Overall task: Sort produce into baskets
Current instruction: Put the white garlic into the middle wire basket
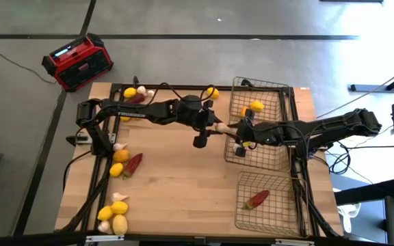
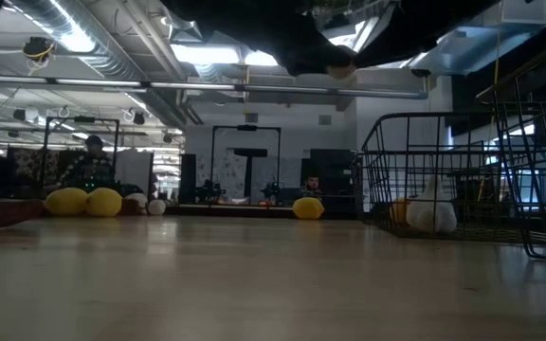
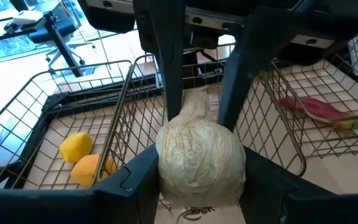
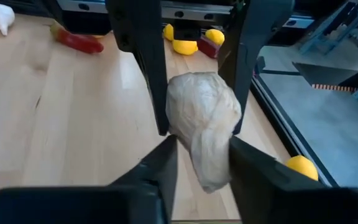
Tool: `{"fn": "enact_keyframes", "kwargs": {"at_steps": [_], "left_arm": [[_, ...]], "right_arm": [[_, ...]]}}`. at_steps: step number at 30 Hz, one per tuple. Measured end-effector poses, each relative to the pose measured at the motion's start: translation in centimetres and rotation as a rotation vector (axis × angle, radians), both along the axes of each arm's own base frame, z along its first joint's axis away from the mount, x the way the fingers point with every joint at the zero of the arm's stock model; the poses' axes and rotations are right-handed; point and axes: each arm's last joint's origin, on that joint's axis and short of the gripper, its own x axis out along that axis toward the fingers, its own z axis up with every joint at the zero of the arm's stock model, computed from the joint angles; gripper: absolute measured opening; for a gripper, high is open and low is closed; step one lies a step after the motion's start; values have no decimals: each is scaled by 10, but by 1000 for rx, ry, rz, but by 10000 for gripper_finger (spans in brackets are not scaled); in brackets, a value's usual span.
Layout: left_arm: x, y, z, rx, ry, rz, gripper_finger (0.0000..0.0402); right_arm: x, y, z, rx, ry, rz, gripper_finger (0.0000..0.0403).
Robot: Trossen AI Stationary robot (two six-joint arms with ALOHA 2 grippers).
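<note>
White garlic bulb [image 3: 201,163] pinched between both grippers, seemingly beside basket [image 1: 232,130] edge.

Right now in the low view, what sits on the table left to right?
Two lemons → small garlic bulb → lone lemon → wire basket with a garlic bulb inside.

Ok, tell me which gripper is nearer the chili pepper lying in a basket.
Right. The right gripper is over the basket next to the chili pepper; the left gripper, gripping the same garlic bulb with it, is slightly farther off, over bare table.
</note>
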Motion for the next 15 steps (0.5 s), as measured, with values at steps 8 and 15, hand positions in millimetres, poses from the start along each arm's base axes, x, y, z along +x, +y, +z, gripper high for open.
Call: {"fn": "enact_keyframes", "kwargs": {"at_steps": [8,15], "left_arm": [[0,0,-1,1,9,-4,172],[-1,0,-1,-21,19,7,211]], "right_arm": [[0,0,0,-23,12,12,37],[0,0,0,-35,15,19,36]]}}
